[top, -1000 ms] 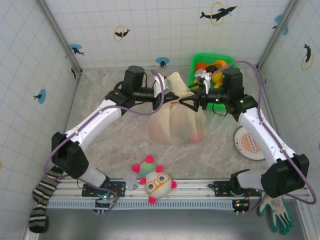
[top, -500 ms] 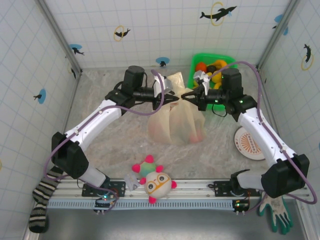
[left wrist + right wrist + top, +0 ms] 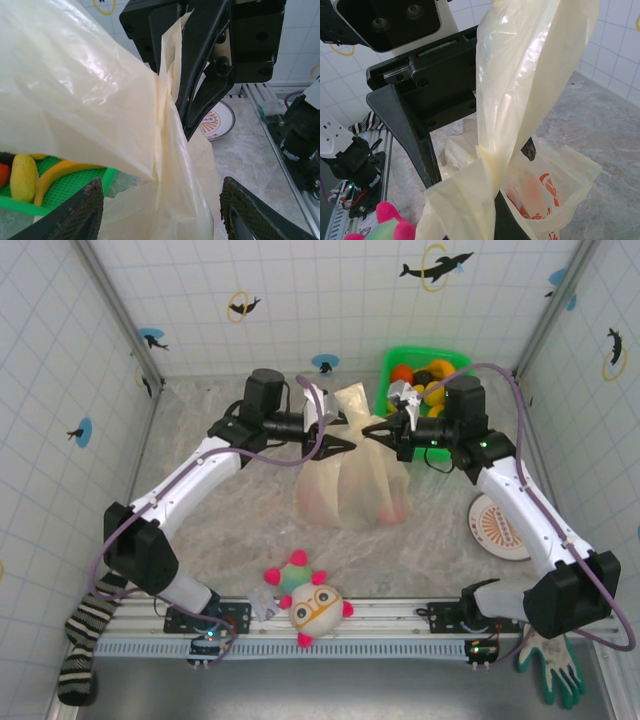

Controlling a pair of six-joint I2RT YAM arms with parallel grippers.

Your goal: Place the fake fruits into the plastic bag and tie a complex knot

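The pale-yellow plastic bag (image 3: 350,485) stands mid-table, with reddish fake fruits (image 3: 395,508) showing through its side. My left gripper (image 3: 338,446) is above its top, open, fingers (image 3: 75,215) on either side of the bunched plastic (image 3: 165,200). My right gripper (image 3: 375,432) faces it, shut on a handle strip (image 3: 172,50) that it holds up. The strips cross and bunch together (image 3: 492,162); I cannot tell whether this is a tied knot. The bag's orange print (image 3: 545,192) shows below. More fruits (image 3: 432,390) lie in the basket, among them a banana (image 3: 65,172).
The green basket (image 3: 392,368) sits at the back right, close behind the right gripper. A white plate with an orange pattern (image 3: 497,525) lies at the right. A plush ball with glasses (image 3: 315,608) rests by the front rail. Tiled walls close in on three sides.
My left gripper has opened and let go of the handle strip. My right gripper has shut on the strip. Both wrists have stayed over the bag's top.
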